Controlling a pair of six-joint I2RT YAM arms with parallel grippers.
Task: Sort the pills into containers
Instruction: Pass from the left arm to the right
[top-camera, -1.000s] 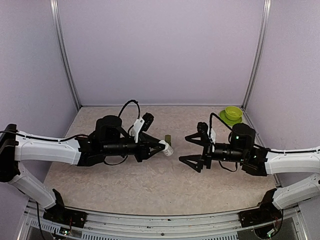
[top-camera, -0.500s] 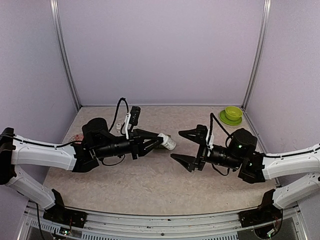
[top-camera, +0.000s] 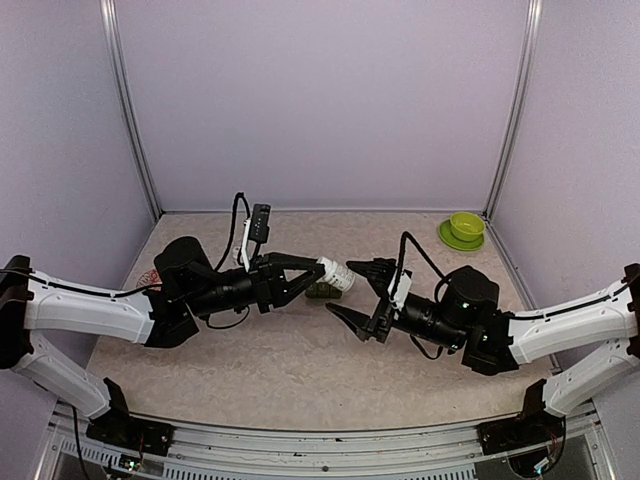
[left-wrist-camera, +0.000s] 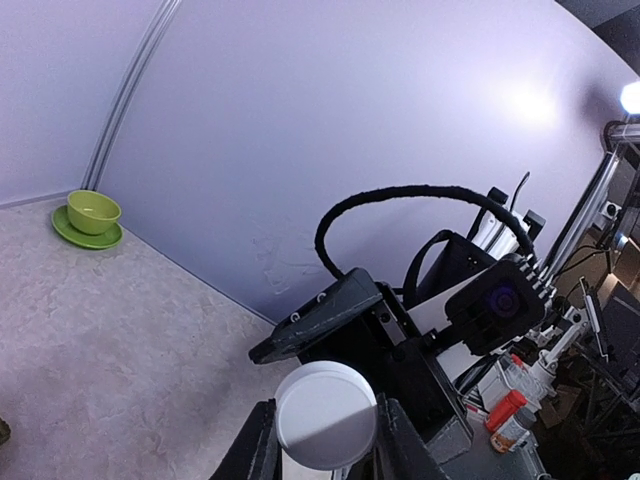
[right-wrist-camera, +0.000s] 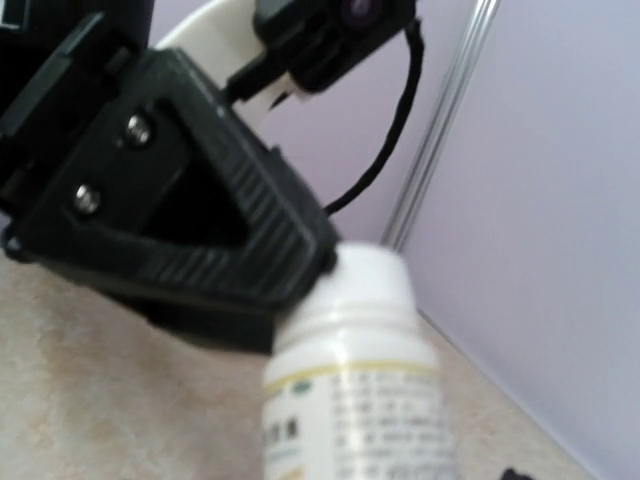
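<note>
My left gripper is shut on a white pill bottle and holds it above the table, pointing right. In the left wrist view the bottle's round white end sits between my fingers. My right gripper stands open just right of the bottle, its jaws spread at the free end. The right wrist view shows the labelled bottle close up and blurred, with the left gripper's black finger on it. The dark green containers lie on the table under the bottle. No pills show.
A lime-green bowl on its saucer stands at the back right corner, also in the left wrist view as the bowl. A small reddish thing lies by the left arm. Lilac walls close in three sides.
The left arm carried the bottle up and a bit back. The right arm moved left to meet it, and its jaws narrowed.
</note>
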